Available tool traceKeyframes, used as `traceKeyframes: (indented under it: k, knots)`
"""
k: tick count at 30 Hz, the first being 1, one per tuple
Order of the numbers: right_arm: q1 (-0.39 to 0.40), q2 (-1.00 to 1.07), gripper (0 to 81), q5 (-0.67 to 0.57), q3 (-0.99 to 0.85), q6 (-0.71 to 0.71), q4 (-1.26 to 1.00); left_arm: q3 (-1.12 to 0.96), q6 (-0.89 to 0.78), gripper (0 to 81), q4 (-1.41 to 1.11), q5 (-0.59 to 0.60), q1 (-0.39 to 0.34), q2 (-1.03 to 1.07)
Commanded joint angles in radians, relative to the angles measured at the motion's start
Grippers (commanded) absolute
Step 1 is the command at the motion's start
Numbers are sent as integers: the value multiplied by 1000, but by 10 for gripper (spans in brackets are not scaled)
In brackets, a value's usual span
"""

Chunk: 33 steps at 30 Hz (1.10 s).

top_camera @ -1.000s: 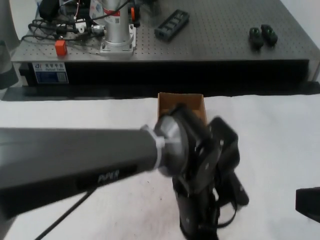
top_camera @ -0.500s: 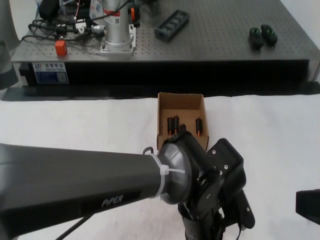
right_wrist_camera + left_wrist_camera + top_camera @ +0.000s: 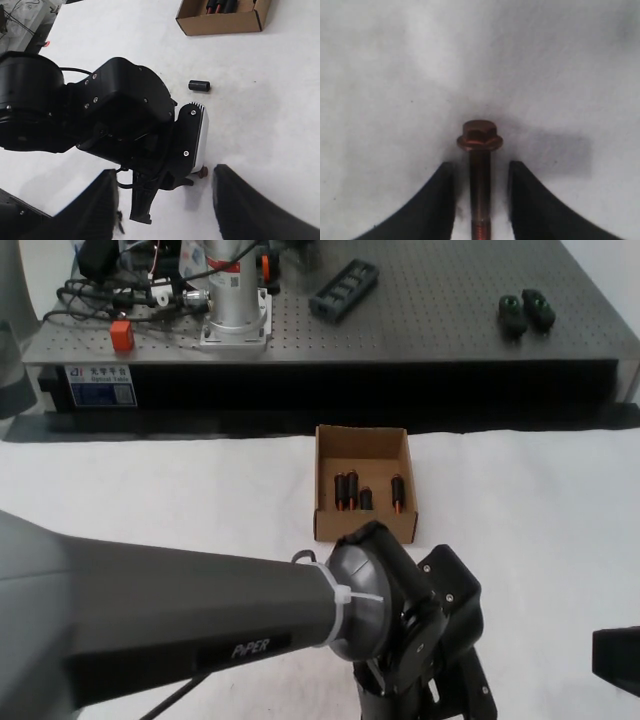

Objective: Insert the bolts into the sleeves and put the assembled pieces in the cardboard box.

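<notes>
A copper bolt (image 3: 480, 150) lies on the white cloth, hex head pointing away from my left gripper (image 3: 481, 167). That gripper is open, one black finger (image 3: 440, 200) on each side of the shank with a thin gap. The right wrist view has the bolt's head (image 3: 201, 172) peeking out under the left arm's wrist (image 3: 130, 120), and a loose black sleeve (image 3: 199, 86) lying beyond it. The cardboard box (image 3: 362, 443) holds several assembled pieces (image 3: 346, 490). My right gripper (image 3: 164, 172) hangs open above this spot.
A perforated metal bench (image 3: 440, 320) stands behind the cloth with a silver post (image 3: 235, 300), an orange block (image 3: 121, 334), cables and black parts. The left arm's grey forearm (image 3: 150, 630) crosses the near left. White cloth (image 3: 540, 520) lies bare right of the box.
The left arm's wrist has drawn back toward the near edge and lowered, uncovering the cardboard box that it hid a second ago.
</notes>
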Motion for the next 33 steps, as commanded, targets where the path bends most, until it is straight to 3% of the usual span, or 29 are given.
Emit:
traceKeyframes:
  k: [1,4,6,11,17,23,28,33]
  knots:
    - [-1,-11,418,-5,-4,-12,-1,0,6,178,-27,3,-2,28]
    - [-1,-11,418,-5,-4,-12,-1,-2,-9,8,-52,3,-2,28]
    - [-1,-11,418,-1,-4,-12,-3,-2,-54,7,-93,-16,-2,28]
    - [-1,-1,418,26,-4,-34,-13,7,-242,7,-109,-199,30,-64]
    - [7,157,418,48,-4,-57,-48,242,-514,7,-214,-238,169,-405]
    - [121,517,418,136,-31,-98,-259,511,-569,7,-331,-241,262,-836]
    - [270,909,418,259,-173,-330,-308,616,-586,7,-330,-241,283,-1108]
    - [360,1244,418,328,-392,-496,-286,660,-586,7,-330,-241,283,-1262]
